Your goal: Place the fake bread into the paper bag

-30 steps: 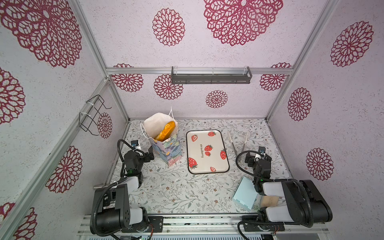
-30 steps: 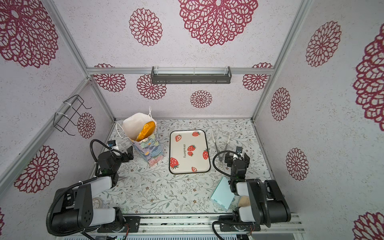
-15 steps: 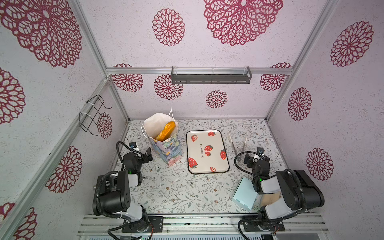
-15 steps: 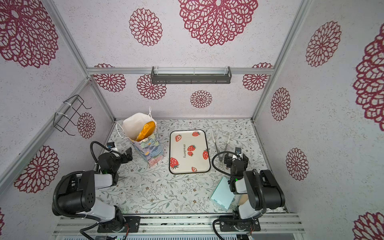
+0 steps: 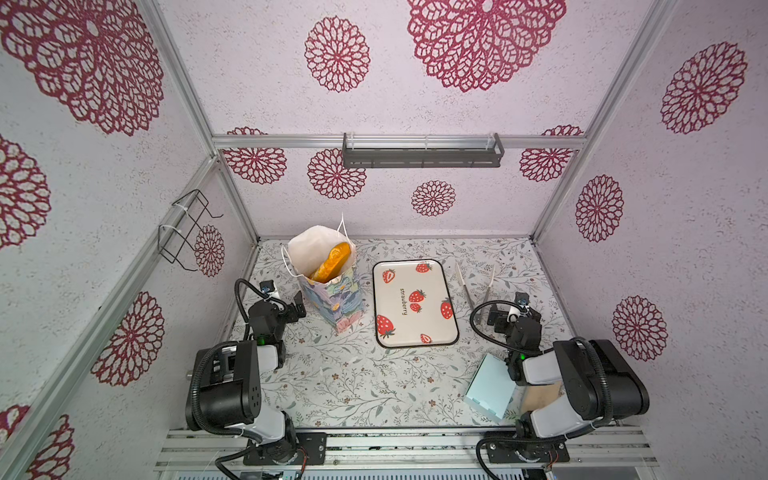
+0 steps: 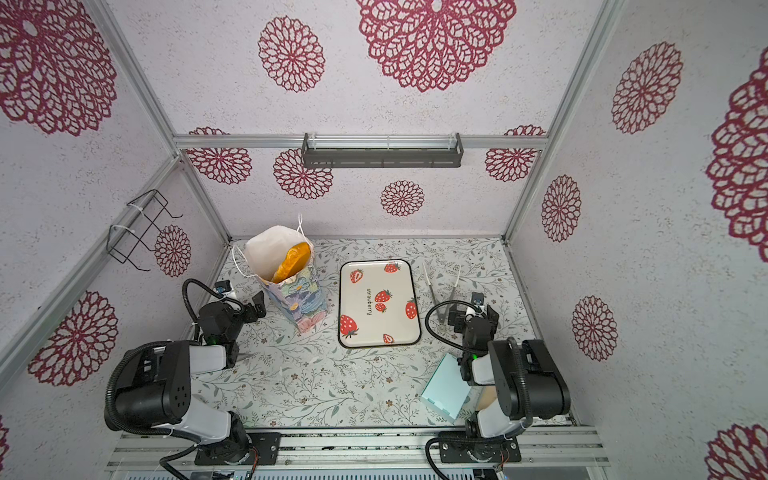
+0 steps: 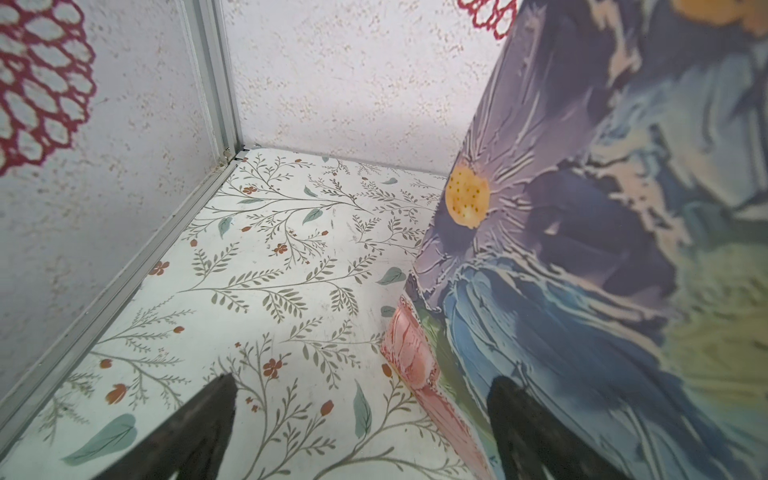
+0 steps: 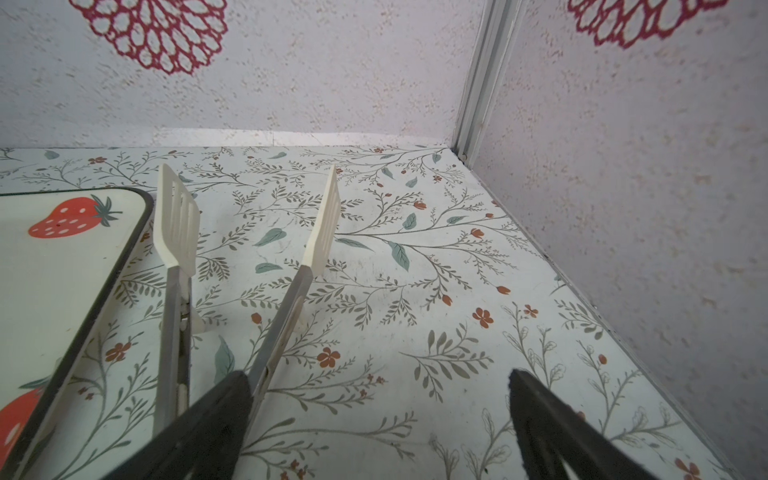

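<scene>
A cream rectangular tray with a black rim and printed red strawberries (image 5: 419, 328) lies flat mid-bench on the leaf-and-flower patterned bench (image 5: 353, 386). Just beside its right edge lie metal tongs with white slotted heads (image 8: 176, 224), arms spread, heads toward the back wall. Near the front right corner a light blue flat box (image 5: 490, 386) sits tilted, with a partly hidden pale beige flat piece (image 5: 540, 397) beside it. A black wire rack (image 5: 187, 232) hangs on the left wall; a dark grey shelf (image 5: 422, 156) is mounted on the back wall.
</scene>
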You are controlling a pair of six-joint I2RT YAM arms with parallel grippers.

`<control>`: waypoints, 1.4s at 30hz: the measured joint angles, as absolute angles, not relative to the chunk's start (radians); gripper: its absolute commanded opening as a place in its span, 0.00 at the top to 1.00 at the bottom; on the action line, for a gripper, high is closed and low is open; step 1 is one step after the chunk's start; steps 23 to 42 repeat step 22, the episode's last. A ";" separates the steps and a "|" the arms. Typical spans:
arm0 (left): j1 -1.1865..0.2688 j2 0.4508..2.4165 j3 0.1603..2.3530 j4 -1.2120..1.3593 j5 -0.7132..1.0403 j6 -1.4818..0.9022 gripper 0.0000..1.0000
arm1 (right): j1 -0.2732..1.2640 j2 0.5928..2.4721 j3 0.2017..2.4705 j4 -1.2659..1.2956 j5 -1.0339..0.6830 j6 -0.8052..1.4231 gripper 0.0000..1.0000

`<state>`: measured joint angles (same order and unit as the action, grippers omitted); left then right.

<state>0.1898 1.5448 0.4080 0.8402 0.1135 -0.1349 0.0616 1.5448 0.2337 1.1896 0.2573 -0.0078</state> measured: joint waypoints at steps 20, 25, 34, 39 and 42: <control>0.175 1.545 0.408 0.831 0.068 -0.123 0.03 | 0.044 1.545 0.251 1.154 0.228 -0.007 0.01; 0.175 1.545 0.408 0.831 0.068 -0.124 0.03 | 0.044 1.545 0.251 1.153 0.226 -0.007 0.01; 0.175 1.545 0.408 0.831 0.068 -0.124 0.03 | 0.044 1.545 0.251 1.153 0.226 -0.007 0.01; 0.175 1.545 0.408 0.831 0.068 -0.124 0.03 | 0.044 1.545 0.251 1.153 0.226 -0.007 0.01; 0.175 1.545 0.408 0.831 0.068 -0.124 0.03 | 0.044 1.545 0.251 1.153 0.226 -0.007 0.01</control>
